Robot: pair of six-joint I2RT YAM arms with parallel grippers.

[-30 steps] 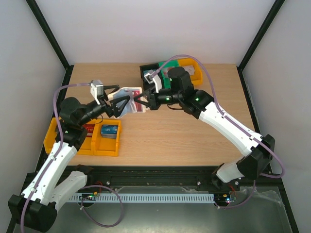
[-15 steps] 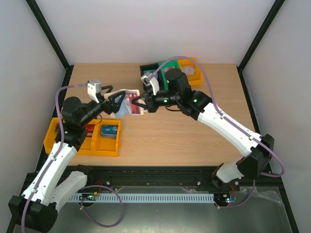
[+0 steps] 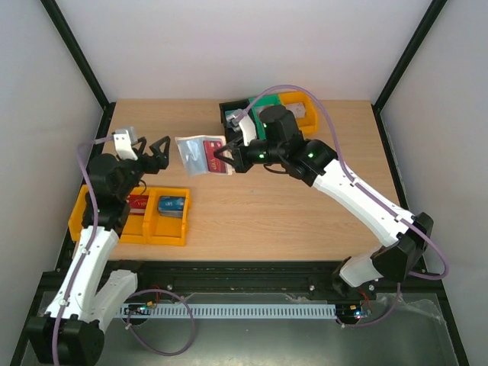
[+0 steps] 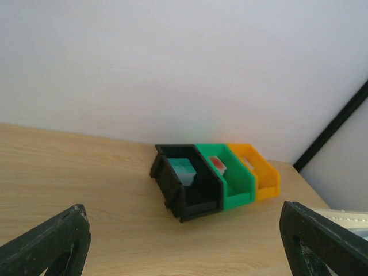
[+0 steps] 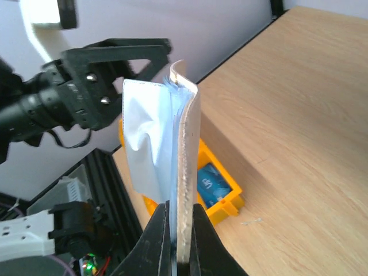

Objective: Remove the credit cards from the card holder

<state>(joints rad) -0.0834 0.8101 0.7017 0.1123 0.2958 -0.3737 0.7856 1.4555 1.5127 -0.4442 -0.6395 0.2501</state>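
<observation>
Cream card holder (image 5: 187, 167) edge-on to wrist camera, inside hidden; right hand (image 5: 180, 230) clamped on it; left hand (image 3: 162, 151) spread wide.

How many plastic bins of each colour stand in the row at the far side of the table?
Black bin: 1
Green bin: 1
Orange bin: 1
Total: 3

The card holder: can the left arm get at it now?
Probably yes: the left gripper is open beside the card holder, with nothing between them; the right gripper holds it.
</observation>
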